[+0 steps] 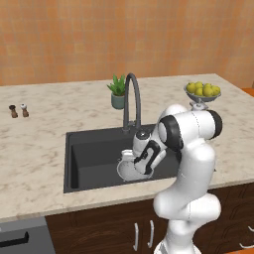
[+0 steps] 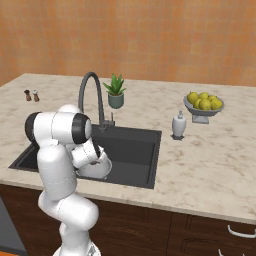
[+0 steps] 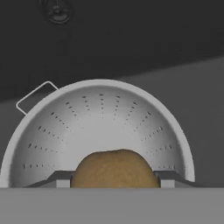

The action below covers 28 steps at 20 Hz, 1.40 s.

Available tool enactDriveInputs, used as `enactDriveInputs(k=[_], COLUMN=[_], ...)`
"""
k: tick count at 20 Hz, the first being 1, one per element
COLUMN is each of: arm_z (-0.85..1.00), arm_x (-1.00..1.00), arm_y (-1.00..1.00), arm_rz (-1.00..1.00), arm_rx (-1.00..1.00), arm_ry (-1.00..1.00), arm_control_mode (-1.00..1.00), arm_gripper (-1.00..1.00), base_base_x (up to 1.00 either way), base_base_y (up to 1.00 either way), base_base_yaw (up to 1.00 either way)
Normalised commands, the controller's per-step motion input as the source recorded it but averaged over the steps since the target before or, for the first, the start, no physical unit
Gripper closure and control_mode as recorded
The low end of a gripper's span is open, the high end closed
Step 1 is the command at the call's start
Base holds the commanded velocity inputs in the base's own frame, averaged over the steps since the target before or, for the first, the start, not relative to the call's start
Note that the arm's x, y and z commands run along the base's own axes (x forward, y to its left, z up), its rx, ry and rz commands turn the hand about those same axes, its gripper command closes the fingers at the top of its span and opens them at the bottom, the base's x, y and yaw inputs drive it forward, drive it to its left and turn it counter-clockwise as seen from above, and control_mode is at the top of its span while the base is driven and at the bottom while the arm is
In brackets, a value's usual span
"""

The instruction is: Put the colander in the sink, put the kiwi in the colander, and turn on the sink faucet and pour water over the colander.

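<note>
Your colander [image 3: 100,127] sits in the sink [image 1: 92,149]; your hand [image 3: 114,181] grips the kiwi [image 3: 114,168] above it. Release, then run the faucet [image 1: 132,99].

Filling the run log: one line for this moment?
gripper: shut on kiwi | position: over colander in sink | faucet: untouched

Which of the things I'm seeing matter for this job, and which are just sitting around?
Job: colander, kiwi between the fingers, sink, faucet.
Bystanders: potted plant, fruit bowl, soap bottle, two shakers.
</note>
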Motion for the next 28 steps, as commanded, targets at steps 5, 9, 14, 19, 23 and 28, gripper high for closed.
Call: enactDriveInputs(k=[5,9,14,19,23,28], arm_z=[-0.33,-0.03,-0.02,0.19,0.1,0.25], arm_x=[0.17,0.26,0.27,0.25,0.04,0.0], arm_y=[0.08,0.02,0.02,-0.02,0.0,-0.06], arm_rz=[0.0,0.0,0.0,0.0,0.0,0.0], arm_rx=[0.0,0.0,0.0,0.0,0.0,0.0], arm_ry=[0.0,0.05,0.05,0.0,0.0,-0.01], arm_control_mode=[-1.0,-1.0,-1.0,-1.0,-1.0,-1.0], arm_gripper=[1.0,1.0,-1.0,-1.0,-1.0,-1.0], base_base_x=[0.0,0.0,0.0,0.0,0.0,0.0], base_base_y=[0.0,0.0,0.0,0.0,0.0,0.0], base_base_yaw=[0.0,0.0,0.0,0.0,0.0,0.0])
